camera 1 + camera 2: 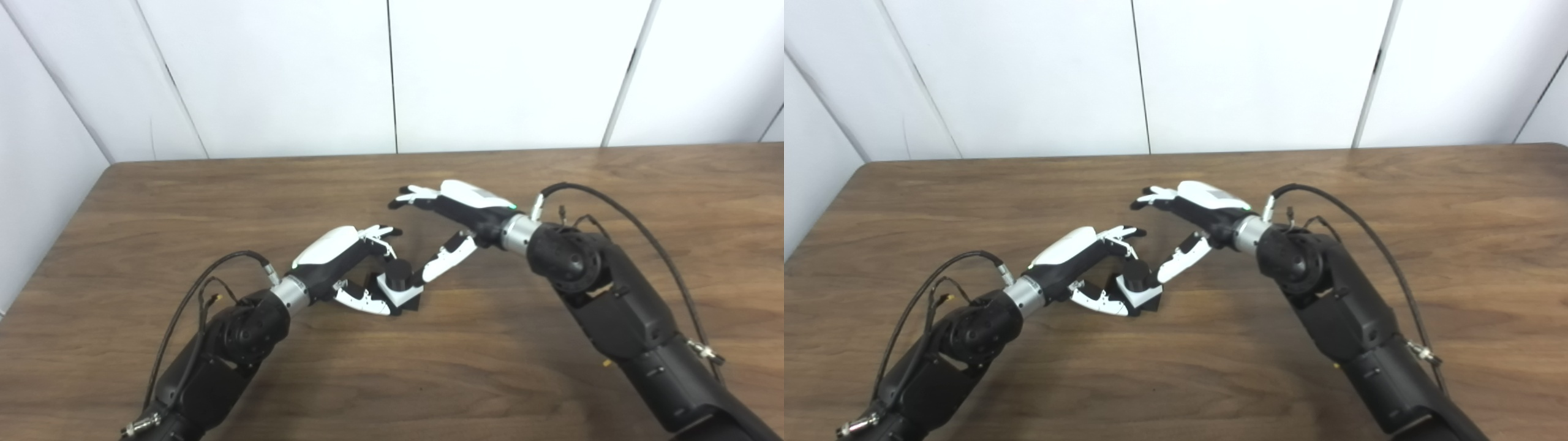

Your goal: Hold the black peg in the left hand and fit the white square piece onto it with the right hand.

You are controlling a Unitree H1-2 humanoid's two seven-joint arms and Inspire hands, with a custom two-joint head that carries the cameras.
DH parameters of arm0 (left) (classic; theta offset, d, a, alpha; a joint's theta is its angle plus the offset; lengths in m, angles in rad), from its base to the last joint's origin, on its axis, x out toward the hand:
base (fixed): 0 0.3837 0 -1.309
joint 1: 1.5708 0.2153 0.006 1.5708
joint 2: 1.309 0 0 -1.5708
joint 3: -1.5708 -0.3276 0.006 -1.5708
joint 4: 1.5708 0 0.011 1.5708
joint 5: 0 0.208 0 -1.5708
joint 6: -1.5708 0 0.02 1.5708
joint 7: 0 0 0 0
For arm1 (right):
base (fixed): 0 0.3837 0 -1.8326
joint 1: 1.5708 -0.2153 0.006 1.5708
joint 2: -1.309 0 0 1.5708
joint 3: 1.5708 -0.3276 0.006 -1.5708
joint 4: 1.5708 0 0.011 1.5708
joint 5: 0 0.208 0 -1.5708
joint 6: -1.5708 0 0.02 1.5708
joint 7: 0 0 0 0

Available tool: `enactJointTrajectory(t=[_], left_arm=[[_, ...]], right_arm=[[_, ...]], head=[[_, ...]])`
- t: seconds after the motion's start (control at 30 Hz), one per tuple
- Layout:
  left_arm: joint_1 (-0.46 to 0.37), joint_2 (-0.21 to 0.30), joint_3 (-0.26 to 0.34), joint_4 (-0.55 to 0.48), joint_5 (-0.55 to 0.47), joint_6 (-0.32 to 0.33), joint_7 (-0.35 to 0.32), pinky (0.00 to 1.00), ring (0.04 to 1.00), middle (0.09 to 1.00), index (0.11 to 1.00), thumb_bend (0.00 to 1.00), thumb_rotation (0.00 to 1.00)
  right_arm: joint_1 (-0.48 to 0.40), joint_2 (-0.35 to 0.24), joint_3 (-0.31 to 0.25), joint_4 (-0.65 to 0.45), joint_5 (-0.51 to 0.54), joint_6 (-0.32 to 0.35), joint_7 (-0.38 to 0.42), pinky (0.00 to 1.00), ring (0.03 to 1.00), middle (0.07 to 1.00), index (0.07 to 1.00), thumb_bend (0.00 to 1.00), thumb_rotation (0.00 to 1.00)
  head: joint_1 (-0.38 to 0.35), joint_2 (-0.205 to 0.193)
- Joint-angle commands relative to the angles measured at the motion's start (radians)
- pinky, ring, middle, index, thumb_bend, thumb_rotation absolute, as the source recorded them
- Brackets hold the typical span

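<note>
The black peg (399, 274) stands upright near the table's middle, on a dark base (411, 302). The white square piece (390, 288) sits around the peg, low on it, with the peg's round top poking up through it. My left hand (340, 257) is part open around this assembly: its thumb (361, 300) lies against the near left side and its fingers (381, 236) curl over from behind. My right hand (468, 211) is open just to the right. Its thumb (446, 258) points down at the piece's right edge, and its fingers (416, 196) stretch out above, apart from the piece.
The brown wooden table (551, 380) runs to white wall panels (502, 73) at the back, with its left edge near a side wall. Black cables (637, 226) loop off both wrists. Nothing else lies on the table.
</note>
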Motion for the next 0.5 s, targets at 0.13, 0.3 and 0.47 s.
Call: enactJointTrajectory(t=[0.13,0.3,0.47], left_arm=[[0.057,0.049,-0.034,0.092,0.066,0.058,-0.06,0.95,0.983,0.953,0.49,0.52,0.07],[0.056,0.046,-0.034,0.098,0.066,0.054,-0.055,0.94,0.98,0.95,0.49,0.52,0.07],[0.056,0.045,-0.034,0.105,0.067,0.043,-0.042,0.94,0.978,0.946,0.49,0.52,0.07]], right_arm=[[-0.039,-0.041,-0.049,-0.053,0.023,0.009,-0.02,0.91,0.973,0.983,0.89,0.8,0.28],[-0.035,-0.081,-0.069,-0.067,0.029,0.022,-0.011,0.9,0.968,0.985,0.891,0.82,0.28],[0.01,-0.096,-0.145,-0.071,0.112,0.012,-0.044,0.79,0.934,0.958,0.884,0.82,0.22]], head=[[-0.01,-0.003],[-0.014,-0.006],[-0.024,-0.015]])
